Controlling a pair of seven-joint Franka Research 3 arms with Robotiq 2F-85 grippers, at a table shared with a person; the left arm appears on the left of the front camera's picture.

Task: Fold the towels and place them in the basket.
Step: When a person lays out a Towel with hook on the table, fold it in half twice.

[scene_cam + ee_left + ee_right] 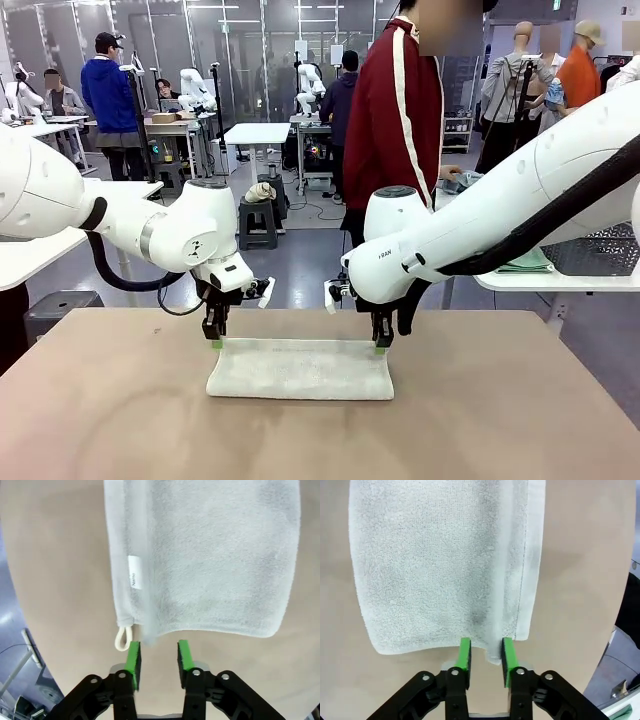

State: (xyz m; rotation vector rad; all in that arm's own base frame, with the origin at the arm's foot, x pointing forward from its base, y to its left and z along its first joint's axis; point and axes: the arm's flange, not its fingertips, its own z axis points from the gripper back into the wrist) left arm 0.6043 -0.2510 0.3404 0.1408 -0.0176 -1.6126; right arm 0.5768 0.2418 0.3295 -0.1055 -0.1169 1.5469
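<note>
A cream-white towel lies folded flat on the tan table, its long side facing me. My left gripper stands at its far left corner and my right gripper at its far right corner, both pointing down. In the left wrist view the towel lies just ahead of the open left gripper, beside its hanging loop. In the right wrist view the towel's hemmed edge reaches in between the parted fingers of the right gripper. Neither gripper pinches the cloth.
A person in a dark red jacket stands at the far side. On a white side table at the right are a grey mesh basket, partly behind my right arm, and a folded pale blue-green cloth. Bare tabletop surrounds the towel.
</note>
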